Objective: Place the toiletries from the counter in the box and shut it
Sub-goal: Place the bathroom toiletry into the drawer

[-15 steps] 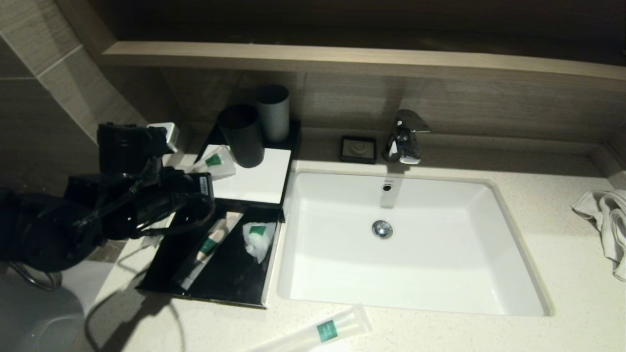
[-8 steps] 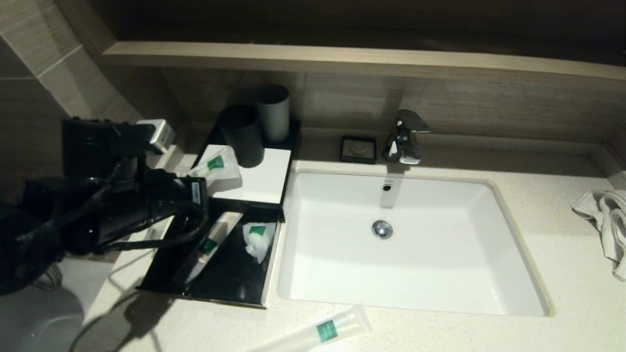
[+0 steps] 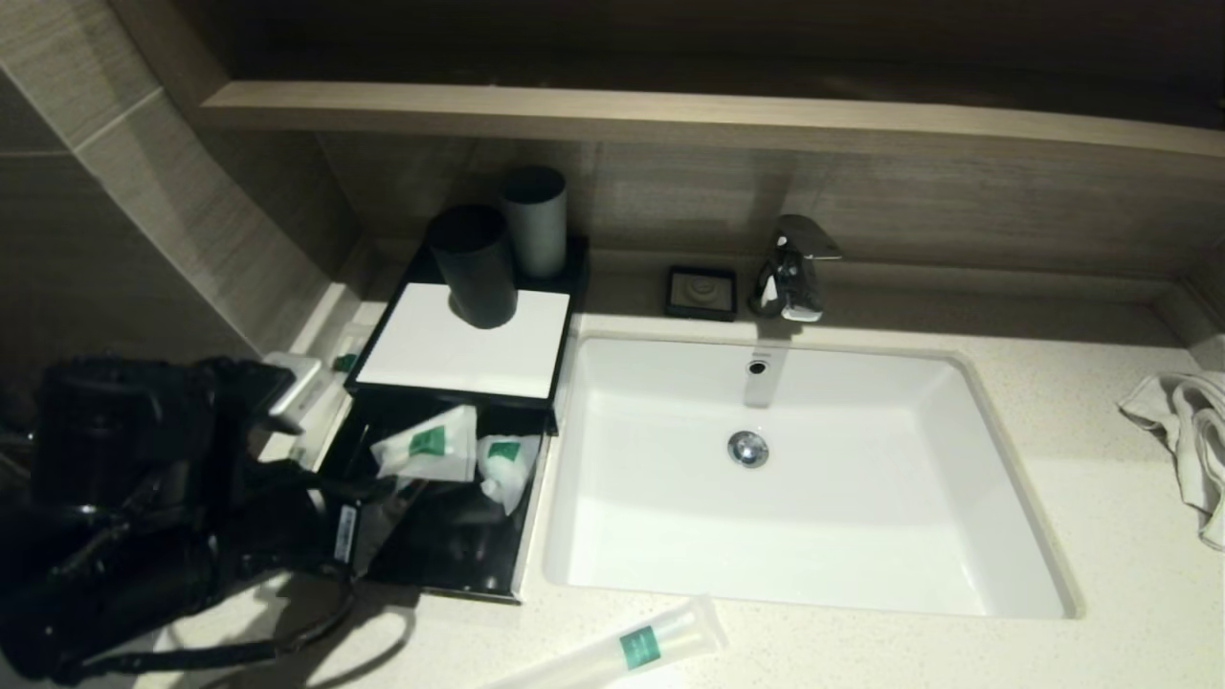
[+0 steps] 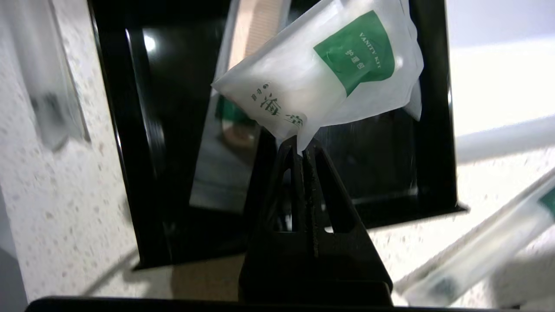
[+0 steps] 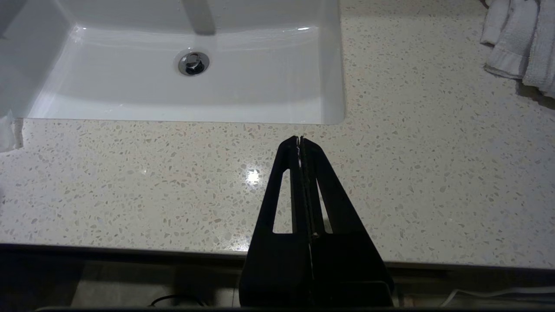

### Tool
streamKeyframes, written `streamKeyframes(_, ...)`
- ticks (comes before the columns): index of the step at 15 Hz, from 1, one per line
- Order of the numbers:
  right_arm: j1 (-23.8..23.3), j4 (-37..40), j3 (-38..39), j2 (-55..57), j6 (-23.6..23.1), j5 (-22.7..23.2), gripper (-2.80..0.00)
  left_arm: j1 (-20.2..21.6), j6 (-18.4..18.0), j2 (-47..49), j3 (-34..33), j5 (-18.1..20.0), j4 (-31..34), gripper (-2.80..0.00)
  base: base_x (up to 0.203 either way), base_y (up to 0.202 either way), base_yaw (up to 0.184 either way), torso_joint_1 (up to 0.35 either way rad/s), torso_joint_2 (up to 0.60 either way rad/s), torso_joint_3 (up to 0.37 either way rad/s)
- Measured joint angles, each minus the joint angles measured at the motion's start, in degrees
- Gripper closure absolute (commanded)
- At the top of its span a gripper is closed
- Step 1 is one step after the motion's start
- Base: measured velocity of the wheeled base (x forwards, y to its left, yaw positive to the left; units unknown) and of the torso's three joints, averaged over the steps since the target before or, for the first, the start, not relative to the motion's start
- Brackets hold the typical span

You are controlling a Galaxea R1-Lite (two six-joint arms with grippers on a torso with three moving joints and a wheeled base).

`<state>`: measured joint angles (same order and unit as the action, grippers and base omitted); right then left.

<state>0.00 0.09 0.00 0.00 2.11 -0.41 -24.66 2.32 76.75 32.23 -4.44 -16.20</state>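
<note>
Speckled counter (image 3: 1101,536), white sink (image 3: 861,574), chrome tap (image 3: 790,268), wood-grain wall (image 3: 957,206).

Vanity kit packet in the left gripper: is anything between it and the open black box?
Nothing visible blocks it. The left gripper pinches a corner of the vanity kit packet, which hangs over the open black box. A comb packet and another sachet already lie inside, with bare floor beside them.
</note>
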Motion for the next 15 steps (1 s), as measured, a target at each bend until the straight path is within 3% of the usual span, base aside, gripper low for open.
streamKeyframes(6,0.0,0.01,0.0,0.0,-0.02,-0.03,0.0,-0.53,-0.54,-1.33,-5.54,1.56,-0.16,0.0,0.0,0.0,0.0,0.0,0.0,0.0)
streamKeyframes(15,0.0,-0.01,0.0,0.0,0.0,-0.05,0.0,-0.57,-0.59,3.73,-4.23,3.21,-0.22,0.0,0.0,0.0,0.0,0.0,0.0,0.0)
